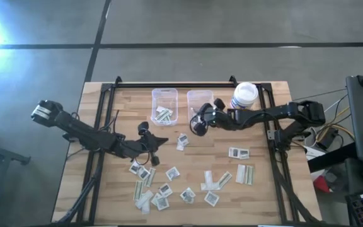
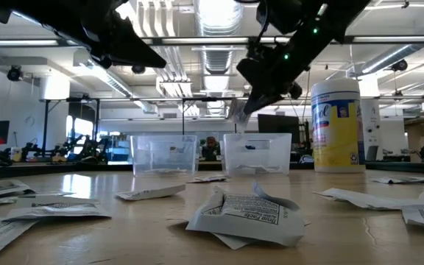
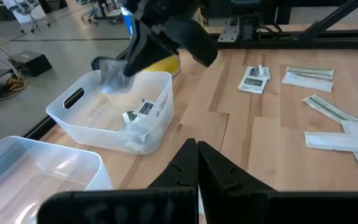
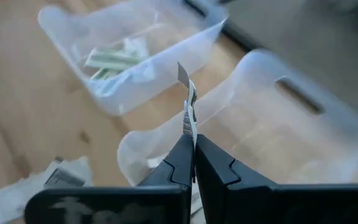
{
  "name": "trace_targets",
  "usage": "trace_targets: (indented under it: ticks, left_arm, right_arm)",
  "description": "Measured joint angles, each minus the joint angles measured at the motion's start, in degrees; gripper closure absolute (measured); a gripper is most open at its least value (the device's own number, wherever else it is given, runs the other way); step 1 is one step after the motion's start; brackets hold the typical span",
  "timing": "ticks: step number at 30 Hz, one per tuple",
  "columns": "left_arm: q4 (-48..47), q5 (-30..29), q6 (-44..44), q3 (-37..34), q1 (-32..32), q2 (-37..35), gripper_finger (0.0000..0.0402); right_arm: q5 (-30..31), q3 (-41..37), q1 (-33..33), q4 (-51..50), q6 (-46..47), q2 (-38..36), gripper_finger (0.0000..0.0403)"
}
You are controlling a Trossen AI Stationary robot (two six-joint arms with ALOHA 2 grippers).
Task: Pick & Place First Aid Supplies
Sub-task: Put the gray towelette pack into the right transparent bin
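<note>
Packet [image 4: 188, 106], thin crinkled paper, stands edge-up, pinched in the right gripper [image 4: 193, 144] just over the near rim of the right clear bin [image 1: 200, 98], so the drop lies straight below. Left gripper [image 1: 162, 140], pressed together and empty, hovers over scattered flat packets [image 1: 169, 183]. Beyond, the left bin [image 1: 164, 104] holds pale strips.

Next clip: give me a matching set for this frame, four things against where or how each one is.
Things:
1. right gripper
2. left gripper
3. white-lidded jar
4. bin farther from the jar

States:
A. has long pale strips lying in it
B. shut on nothing, above the table
C. shut on a packet, above the bin next to the jar
D. stands upright at the table's far edge

Pairs: 1-C, 2-B, 3-D, 4-A
</note>
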Motion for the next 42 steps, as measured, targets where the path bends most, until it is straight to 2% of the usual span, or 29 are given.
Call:
trace_targets:
  ticks: [2, 8, 29, 33, 42]
  left_arm:
    - [-0.28, -0.01, 0.00, 0.00, 0.00, 0.00, 0.0401]
    - [-1.01, -0.01, 0.02, 0.00, 0.02, 0.02, 0.0401]
    - [-3.16, -0.05, -3.34, 0.00, 0.02, 0.02, 0.0401]
    - [-3.54, -0.03, -3.39, 0.00, 0.02, 0.02, 0.0401]
    - [-4.66, 1.60, -3.48, 0.00, 0.02, 0.02, 0.0401]
  right_arm:
    - [-3.73, 0.00, -1.46, -0.10, 0.98, 0.73, 0.0394]
    - [-9.27, 0.00, -4.29, -2.28, 4.10, 1.71, 0.0394]
    - [-9.94, 0.00, -5.03, -10.15, 5.95, 1.71, 0.0393]
    - [-10.28, 0.00, -5.01, -10.06, 5.77, 1.71, 0.0375]
    - [-10.23, 0.00, -5.01, -10.30, 5.17, 1.36, 0.0306]
